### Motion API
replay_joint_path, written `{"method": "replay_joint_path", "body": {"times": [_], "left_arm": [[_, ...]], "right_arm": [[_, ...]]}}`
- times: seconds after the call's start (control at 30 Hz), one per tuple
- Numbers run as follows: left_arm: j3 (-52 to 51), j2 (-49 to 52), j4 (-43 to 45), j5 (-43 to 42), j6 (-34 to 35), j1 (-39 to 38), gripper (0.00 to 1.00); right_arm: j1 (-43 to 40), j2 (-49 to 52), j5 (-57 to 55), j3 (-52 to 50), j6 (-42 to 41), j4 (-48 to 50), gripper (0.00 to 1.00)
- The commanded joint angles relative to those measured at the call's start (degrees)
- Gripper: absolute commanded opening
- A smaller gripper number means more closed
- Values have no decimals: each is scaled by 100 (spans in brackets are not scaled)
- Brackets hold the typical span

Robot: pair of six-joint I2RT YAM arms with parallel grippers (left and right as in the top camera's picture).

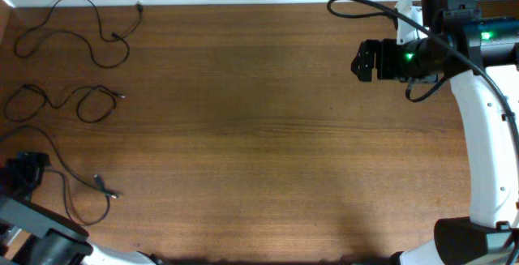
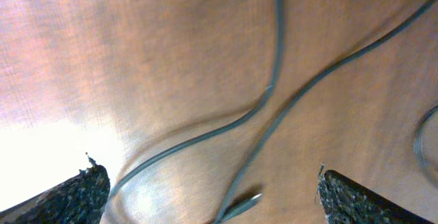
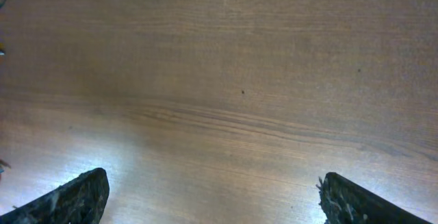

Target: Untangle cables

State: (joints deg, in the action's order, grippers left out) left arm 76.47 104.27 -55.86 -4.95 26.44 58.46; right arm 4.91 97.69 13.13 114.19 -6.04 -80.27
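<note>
Three thin black cables lie apart at the table's left side. One cable [image 1: 89, 26] is looped at the far left, a second cable [image 1: 61, 101] makes two loops below it, and a third cable [image 1: 69, 184] lies near the front left. My left gripper [image 1: 28, 172] is open beside this third cable. In the left wrist view the cable [image 2: 274, 114] crosses itself on the wood, and its silvery plug [image 2: 241, 205] lies between the open fingers [image 2: 212, 196]. My right gripper [image 1: 362, 60] is open and empty above bare wood [image 3: 212, 196] at the far right.
The brown wooden table [image 1: 259, 135] fills the view. The right arm's white base [image 1: 486, 176] stands along the right edge, with thick black robot wiring [image 1: 381, 10] arching above it. The left arm's base [image 1: 40, 237] sits at the front left corner.
</note>
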Motion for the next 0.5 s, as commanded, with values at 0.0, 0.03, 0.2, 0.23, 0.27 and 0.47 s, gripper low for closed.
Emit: {"method": "replay_joint_path", "body": {"times": [0.0, 0.03, 0.2, 0.23, 0.27, 0.47], "left_arm": [[-527, 24, -177, 625, -260, -44, 99], [-706, 24, -160, 750, -256, -44, 99], [-1257, 24, 118, 1058, -256, -44, 88], [-1325, 24, 162, 1058, -251, -44, 77], [-1390, 24, 201, 1058, -254, -44, 68], [-1543, 24, 380, 1038, -251, -44, 42]], "right_arm": [[-7, 20, 35, -42, 2, 57, 99], [-7, 20, 35, -42, 2, 52, 99], [-7, 20, 33, -42, 4, 11, 99], [-7, 20, 35, -42, 4, 11, 99], [-7, 20, 35, -42, 4, 13, 99], [-7, 20, 35, -42, 2, 13, 98]]}}
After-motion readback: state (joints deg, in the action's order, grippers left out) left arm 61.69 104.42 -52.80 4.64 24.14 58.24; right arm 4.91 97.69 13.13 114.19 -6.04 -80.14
